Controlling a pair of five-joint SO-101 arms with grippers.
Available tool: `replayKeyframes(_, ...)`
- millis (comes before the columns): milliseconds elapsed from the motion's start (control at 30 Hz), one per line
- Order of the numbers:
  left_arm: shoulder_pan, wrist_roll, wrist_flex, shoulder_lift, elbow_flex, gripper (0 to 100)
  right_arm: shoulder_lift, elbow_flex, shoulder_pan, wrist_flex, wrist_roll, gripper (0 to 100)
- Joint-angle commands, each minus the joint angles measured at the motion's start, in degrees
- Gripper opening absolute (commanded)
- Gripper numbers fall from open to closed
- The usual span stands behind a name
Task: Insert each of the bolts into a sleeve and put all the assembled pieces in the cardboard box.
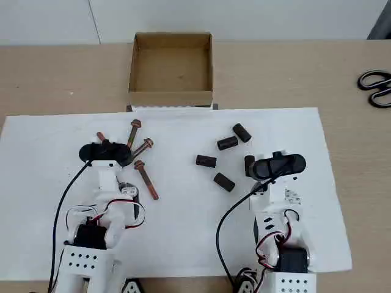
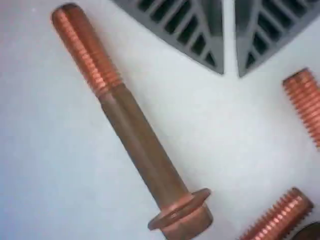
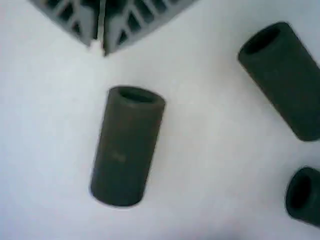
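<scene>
Several copper bolts (image 1: pixel 145 178) lie on the white paper sheet (image 1: pixel 177 232) around my left gripper (image 1: pixel 107 151). In the left wrist view one bolt (image 2: pixel 140 145) lies just beside the gripper (image 2: pixel 230 70), whose grey fingers (image 2: pixel 195 30) hold nothing and leave only a narrow slit. Several black sleeves (image 1: pixel 206 161) lie scattered near my right gripper (image 1: pixel 276 165). In the right wrist view a sleeve (image 3: pixel 127 145) lies on its side just past the gripper (image 3: pixel 100 47), which is shut and empty. The cardboard box (image 1: pixel 137 67) stands open at the back.
Two more bolt ends (image 2: pixel 305 107) (image 2: pixel 277 217) lie close to the left gripper. Two further sleeves (image 3: pixel 282 77) (image 3: pixel 302 195) lie near the right one. Scissors (image 1: pixel 376 87) rest on the wooden table at the far right.
</scene>
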Motion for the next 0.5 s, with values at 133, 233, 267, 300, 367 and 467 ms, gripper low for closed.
replayKeyframes(133, -0.97, 0.09, 13.36, 0.00, -22.99, 1, 0.66, -18.11, 0.48, 0.13, -0.09, 0.3)
replayKeyframes(233, -1.05, 0.09, 17.67, 0.97, -31.34, 1, 8.22, -28.66, 0.75, 4.88, -0.09, 0.3)
replayKeyframes(267, -1.23, 0.09, 18.73, 2.37, -33.98, 1, 12.09, -33.14, 0.84, 6.64, -0.26, 0.3)
replayKeyframes(300, -1.32, 0.09, 20.13, 4.40, -36.79, 1, 16.75, -38.33, 0.92, 8.66, -0.35, 0.3)
replayKeyframes(367, -1.32, 0.18, 24.09, 9.85, -43.65, 1, 27.12, -50.02, 1.71, 12.79, -0.53, 0.3)
replayKeyframes(467, -1.32, 2.99, 31.56, 19.87, -56.57, 1, 42.42, -67.78, 2.07, 21.05, -0.44, 0.3)
